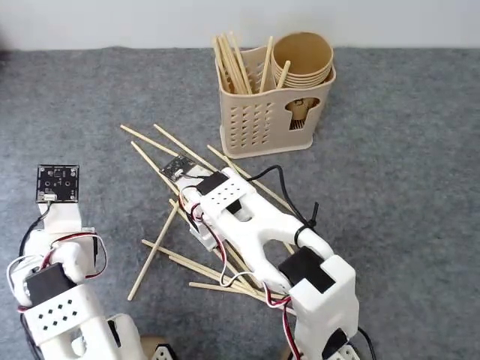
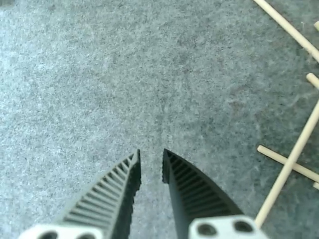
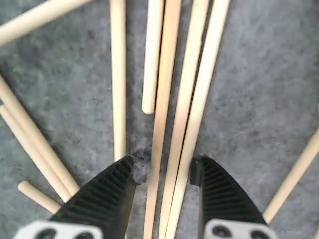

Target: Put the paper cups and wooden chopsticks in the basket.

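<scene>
The beige slotted basket (image 1: 259,120) stands at the back of the table. It holds a stack of paper cups (image 1: 303,58) and several wooden chopsticks (image 1: 234,64). More loose chopsticks (image 1: 154,255) lie crossed on the grey carpet in front of it. My right arm (image 1: 251,221) stretches over this pile. My right gripper (image 3: 164,172) is open and low over the carpet, its jaws straddling three parallel chopsticks (image 3: 187,99) without clamping them. My left gripper (image 2: 150,154) hangs over bare carpet at the near left, open by a narrow gap, holding nothing.
Grey carpet covers the whole table, with bare room on the left and on the right of the basket. A few chopstick ends (image 2: 289,167) lie beside the left gripper. My left arm (image 1: 56,300) sits at the near left corner.
</scene>
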Controlling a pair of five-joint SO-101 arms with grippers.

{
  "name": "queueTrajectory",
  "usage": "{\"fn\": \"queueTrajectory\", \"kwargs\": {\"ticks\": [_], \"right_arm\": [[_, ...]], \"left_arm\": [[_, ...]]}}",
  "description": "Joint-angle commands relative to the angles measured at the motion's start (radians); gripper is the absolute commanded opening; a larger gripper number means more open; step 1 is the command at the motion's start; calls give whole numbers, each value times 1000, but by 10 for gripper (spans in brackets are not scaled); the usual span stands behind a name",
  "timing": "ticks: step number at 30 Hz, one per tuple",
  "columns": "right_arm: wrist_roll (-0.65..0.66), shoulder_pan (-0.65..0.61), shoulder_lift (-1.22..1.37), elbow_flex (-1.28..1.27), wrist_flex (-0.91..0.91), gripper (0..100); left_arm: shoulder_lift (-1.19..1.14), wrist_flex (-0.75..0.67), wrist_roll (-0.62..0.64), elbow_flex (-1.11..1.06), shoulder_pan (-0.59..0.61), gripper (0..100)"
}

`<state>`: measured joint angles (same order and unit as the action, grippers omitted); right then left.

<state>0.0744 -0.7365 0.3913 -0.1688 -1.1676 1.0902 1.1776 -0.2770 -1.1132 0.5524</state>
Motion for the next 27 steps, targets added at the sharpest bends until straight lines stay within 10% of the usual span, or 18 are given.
{"fn": "queueTrajectory", "kwargs": {"ticks": [1, 27], "right_arm": [[-8, -7, 39, 29, 30, 102], [-3, 202, -549, 12, -251, 7]], "left_arm": [[17, 6, -8, 53, 6, 73], [17, 8, 0, 196, -54, 73]]}}
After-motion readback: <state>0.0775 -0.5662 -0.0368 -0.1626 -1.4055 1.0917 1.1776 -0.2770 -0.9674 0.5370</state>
